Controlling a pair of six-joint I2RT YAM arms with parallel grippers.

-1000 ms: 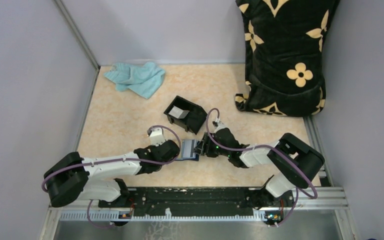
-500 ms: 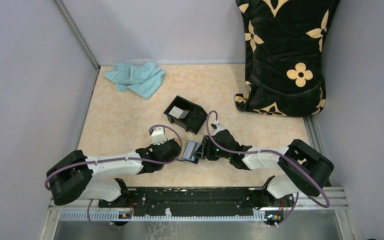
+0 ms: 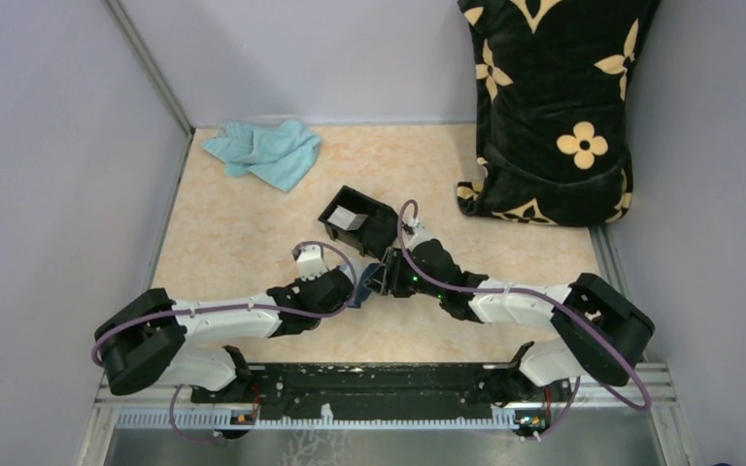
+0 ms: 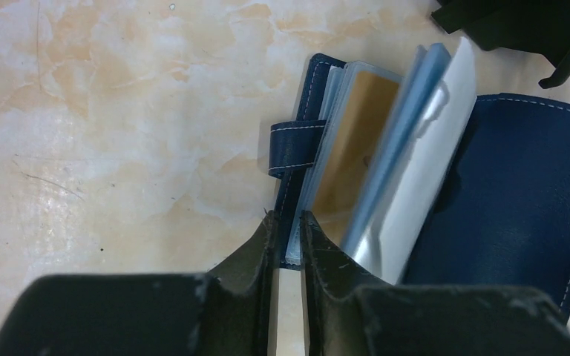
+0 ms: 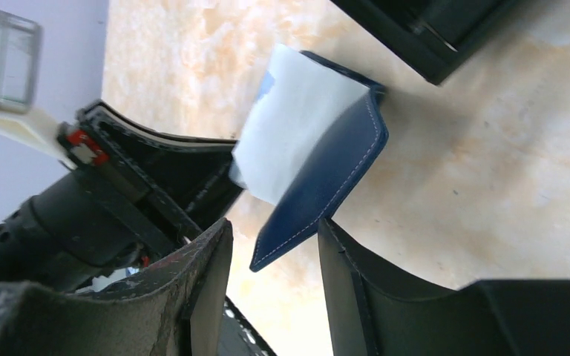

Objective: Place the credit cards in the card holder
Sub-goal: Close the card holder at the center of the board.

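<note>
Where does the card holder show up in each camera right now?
Top external: card holder, a small blue patch mid-table, just nearer than the black box.
Left wrist: card holder spans centre to right edge, open, sleeves fanned.
Right wrist: card holder at centre, blue cover showing.
Shared landmark: the beige marbled table beneath it.

a crumpled teal cloth (image 3: 264, 152) lies in the worktop's (image 3: 223, 233) far left corner. a black flowered cushion (image 3: 552, 107) stands far right. a black box (image 3: 359, 221) sits mid-worktop.
</note>
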